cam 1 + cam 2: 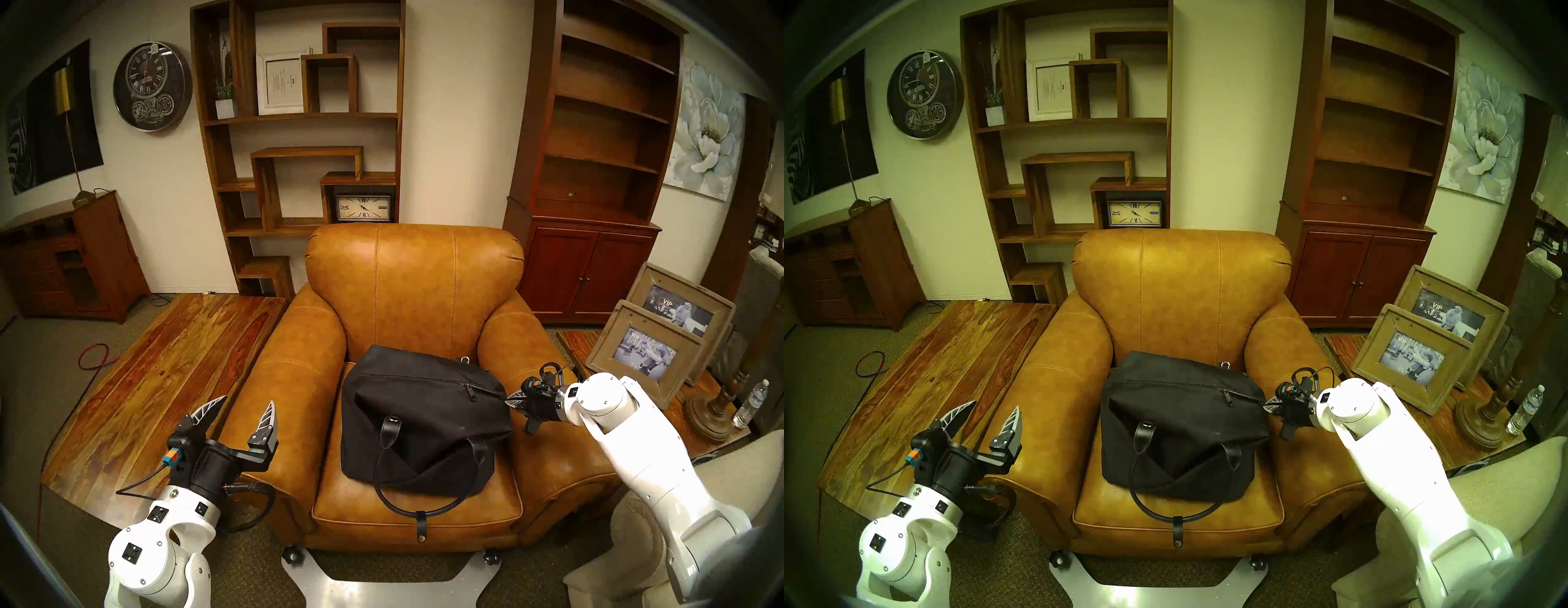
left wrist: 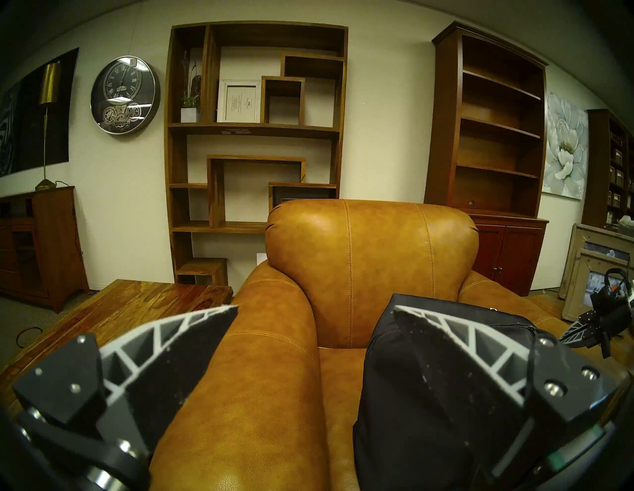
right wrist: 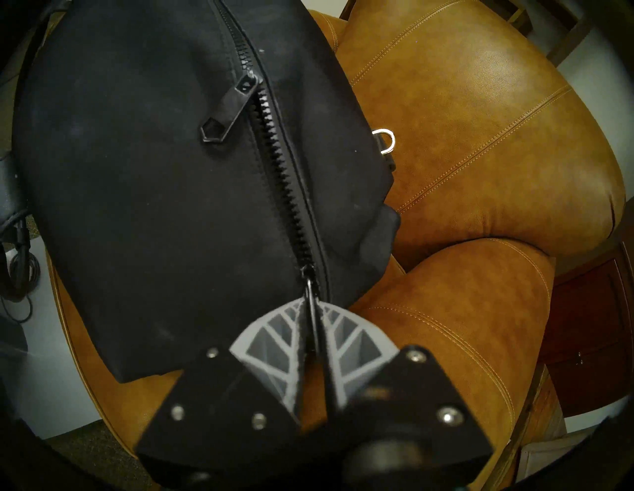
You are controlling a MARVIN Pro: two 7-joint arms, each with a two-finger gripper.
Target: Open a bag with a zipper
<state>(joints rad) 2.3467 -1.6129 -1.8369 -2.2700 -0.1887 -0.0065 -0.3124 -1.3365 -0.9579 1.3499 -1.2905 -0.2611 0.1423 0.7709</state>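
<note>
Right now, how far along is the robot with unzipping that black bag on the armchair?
Done: the right gripper has closed on the end pull tab of the zipper. In hand: that grip, at the bag's right end. Left: nearly everything, since the teeth look closed along the visible length and the second pull tab lies untouched. The left gripper hangs open over the armchair's arm, not bracing the bag.
</note>
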